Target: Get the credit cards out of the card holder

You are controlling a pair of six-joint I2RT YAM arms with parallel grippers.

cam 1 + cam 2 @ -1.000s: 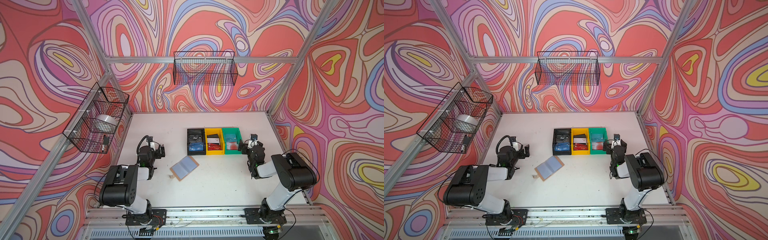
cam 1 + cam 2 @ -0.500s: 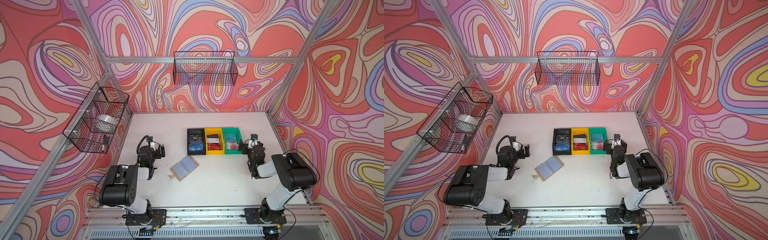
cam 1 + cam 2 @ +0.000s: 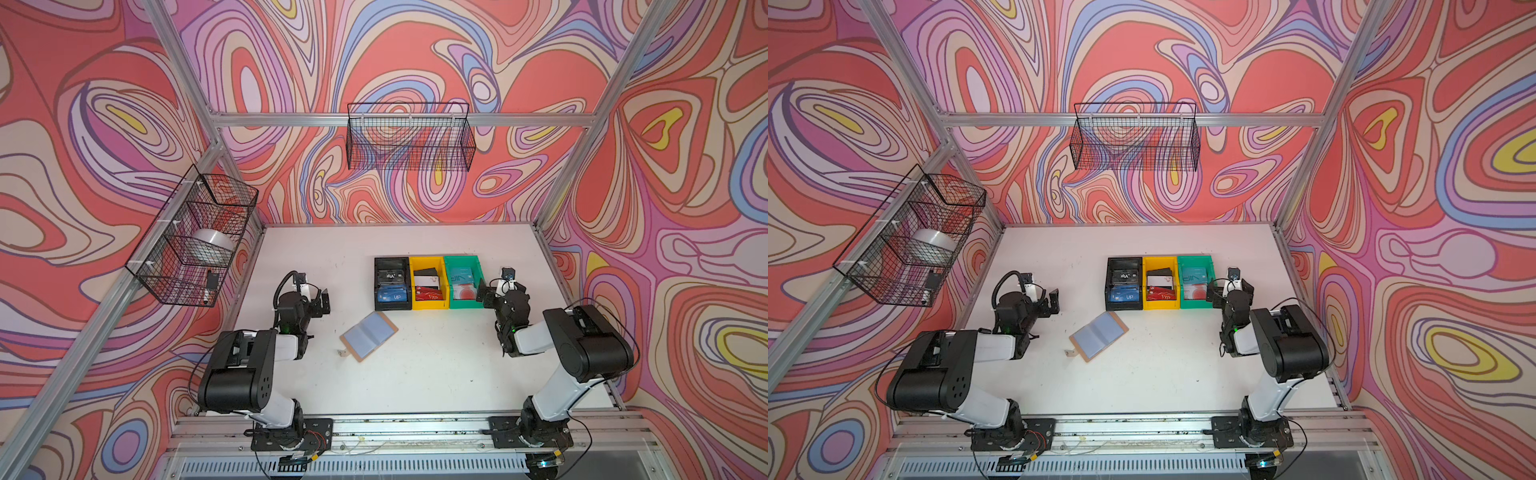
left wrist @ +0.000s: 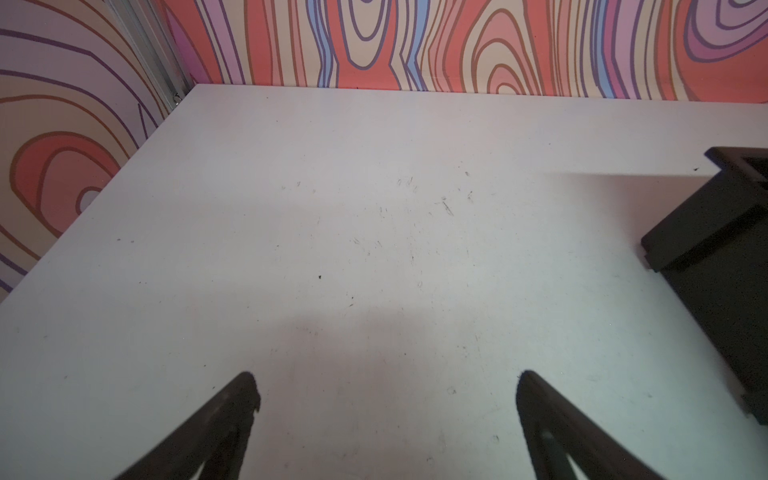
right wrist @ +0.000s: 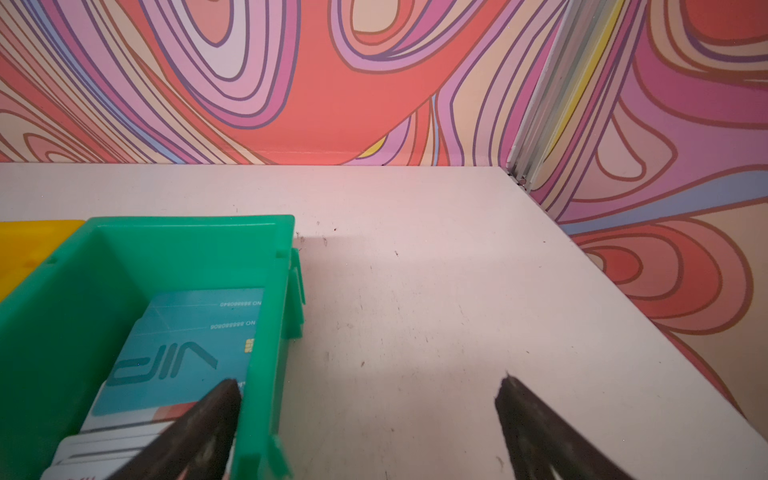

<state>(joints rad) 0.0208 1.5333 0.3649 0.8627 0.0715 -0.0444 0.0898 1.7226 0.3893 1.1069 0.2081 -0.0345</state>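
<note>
I have the card holder [image 3: 369, 336] lying open and flat near the middle of the table [image 3: 436, 374], skewed to its edges. It has a tan leathery cover, glossy grey-blue sleeve pages and a small strap tab at one near corner. Whether any sleeve holds a card I cannot tell.

The credit cards [image 3: 392, 296] lie in three boxy plastic bins set side by side toward the far edge. In the green bin [image 5: 50, 316] a smooth teal card [image 5: 183, 349] tops a stack, its near end hidden behind a dark finger [image 5: 208, 419].

My right gripper [image 5: 366, 388] and left gripper [image 4: 388, 384] both gape wide, holding nothing. The left is over scuffed matte white board, and the black bin [image 4: 706, 232] is cut off at the frame.
</note>
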